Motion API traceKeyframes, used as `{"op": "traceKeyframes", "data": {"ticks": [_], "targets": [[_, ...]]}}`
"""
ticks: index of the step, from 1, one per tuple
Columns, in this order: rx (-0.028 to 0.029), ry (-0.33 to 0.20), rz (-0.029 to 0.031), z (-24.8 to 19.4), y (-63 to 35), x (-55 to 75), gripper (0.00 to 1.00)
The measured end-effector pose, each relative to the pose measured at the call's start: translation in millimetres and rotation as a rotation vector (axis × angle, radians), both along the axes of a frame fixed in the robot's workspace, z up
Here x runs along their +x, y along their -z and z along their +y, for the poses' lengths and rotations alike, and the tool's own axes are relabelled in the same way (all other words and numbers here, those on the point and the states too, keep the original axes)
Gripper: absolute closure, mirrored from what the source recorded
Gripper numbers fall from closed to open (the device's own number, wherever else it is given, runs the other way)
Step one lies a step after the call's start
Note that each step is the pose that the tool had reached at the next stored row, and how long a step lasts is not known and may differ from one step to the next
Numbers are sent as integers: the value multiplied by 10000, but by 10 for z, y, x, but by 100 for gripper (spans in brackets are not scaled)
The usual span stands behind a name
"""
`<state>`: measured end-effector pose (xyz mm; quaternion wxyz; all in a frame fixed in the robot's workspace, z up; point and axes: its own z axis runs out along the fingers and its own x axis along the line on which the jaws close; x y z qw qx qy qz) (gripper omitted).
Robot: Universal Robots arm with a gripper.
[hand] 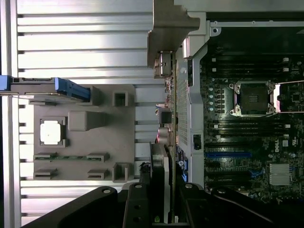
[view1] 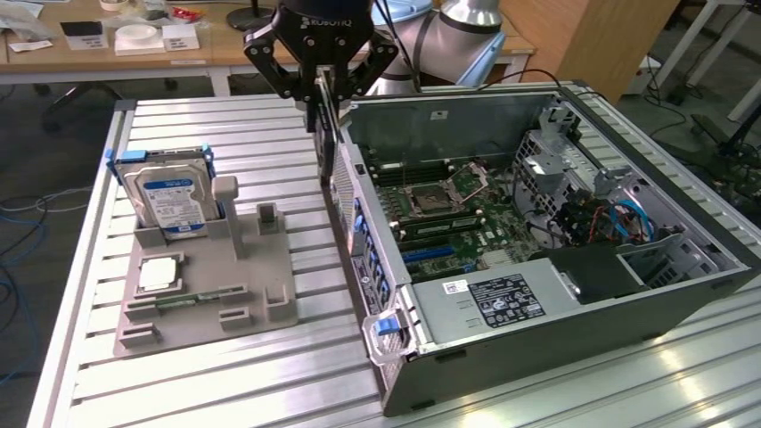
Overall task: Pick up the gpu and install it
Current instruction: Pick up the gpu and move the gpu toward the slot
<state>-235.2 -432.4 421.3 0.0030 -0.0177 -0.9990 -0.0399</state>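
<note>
My gripper [view1: 321, 87] hangs above the back left edge of the open computer case [view1: 666, 294], shut on the gpu [view1: 323, 125]. The gpu is a thin dark card held on edge, pointing down beside the case's rear wall. In the wrist view the gpu [hand: 164, 156] runs edge-on away from my gripper [hand: 164, 209], with its metal bracket [hand: 168, 28] at the far end. The card sits just outside the case wall, beside the motherboard [hand: 247, 142]. A blue slot [hand: 228, 154] shows on the board.
On the exterior view's left, a grey fixture tray [view1: 256, 276] on the slatted metal table [view1: 238, 383] holds a hard drive [view1: 173, 201] standing upright, a CPU [view1: 159, 273] and a RAM stick [view1: 184, 300]. Desks and cables lie beyond the table.
</note>
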Motion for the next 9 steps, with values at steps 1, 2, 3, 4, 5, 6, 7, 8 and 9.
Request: {"op": "traceKeyframes", "data": {"ticks": [1, 2, 3, 4, 5, 6, 7, 8, 9], "targets": [[0, 0, 0, 0, 0, 3, 72], [0, -2, 0, 0, 0, 13, 72], [0, -3, 0, 0, 0, 21, 72], [0, -2, 0, 0, 0, 28, 72], [-1, -3, 1, 0, 0, 42, 72], [0, -3, 0, 0, 0, 53, 72], [0, -3, 0, 0, 1, 64, 72], [1, -3, -1, 0, 1, 73, 72], [0, -4, 0, 0, 1, 81, 72]]}}
